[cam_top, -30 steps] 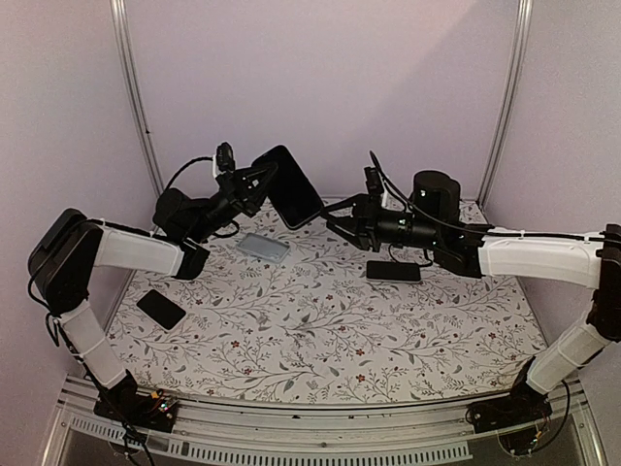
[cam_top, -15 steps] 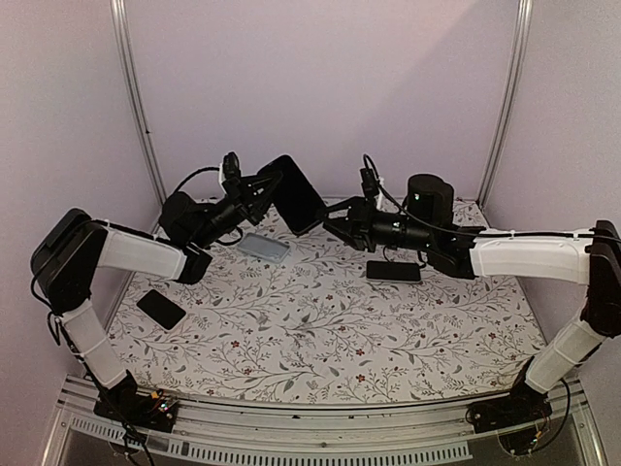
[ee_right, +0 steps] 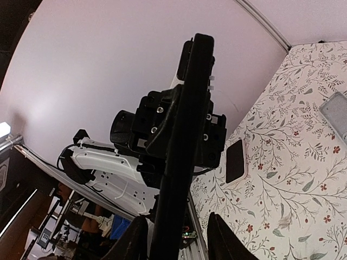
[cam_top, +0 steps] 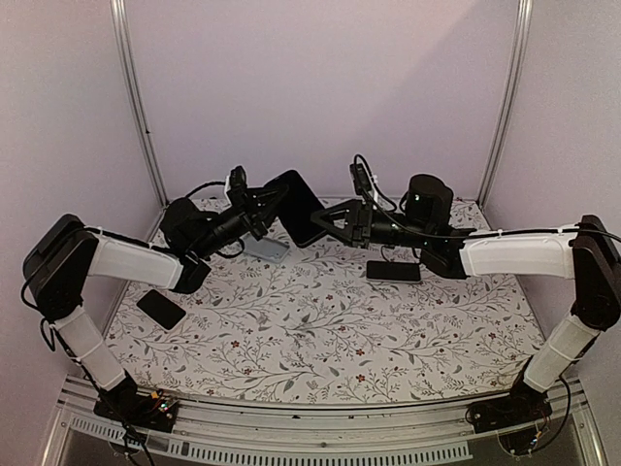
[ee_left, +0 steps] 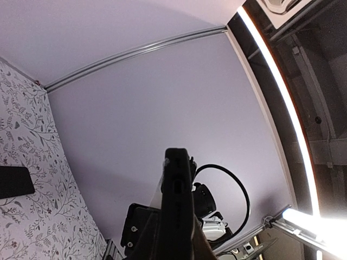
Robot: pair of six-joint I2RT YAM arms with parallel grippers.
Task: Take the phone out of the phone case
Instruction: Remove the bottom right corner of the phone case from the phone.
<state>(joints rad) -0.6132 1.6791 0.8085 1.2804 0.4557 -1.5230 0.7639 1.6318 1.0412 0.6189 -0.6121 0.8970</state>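
A black phone in a black phone case (cam_top: 296, 205) is held tilted in the air above the back of the table. My left gripper (cam_top: 269, 204) is shut on its left side. In the left wrist view the phone (ee_left: 176, 200) shows edge-on, rising from my left gripper (ee_left: 176, 244). My right gripper (cam_top: 330, 221) is at the phone's right edge. In the right wrist view the phone (ee_right: 184, 141) stands edge-on between my right gripper's (ee_right: 178, 232) parted fingers, close to the left finger (ee_right: 134, 241) and clear of the right one (ee_right: 221, 238). The left gripper's body (ee_right: 165, 127) shows behind.
On the flowered table (cam_top: 320, 330) lie a black phone (cam_top: 393, 271) at the right, a black phone (cam_top: 160, 309) at the left and a pale grey case (cam_top: 264, 248) under the left arm.
My left gripper has lowered the phone a little. My right gripper has moved left and now straddles the phone's right edge.
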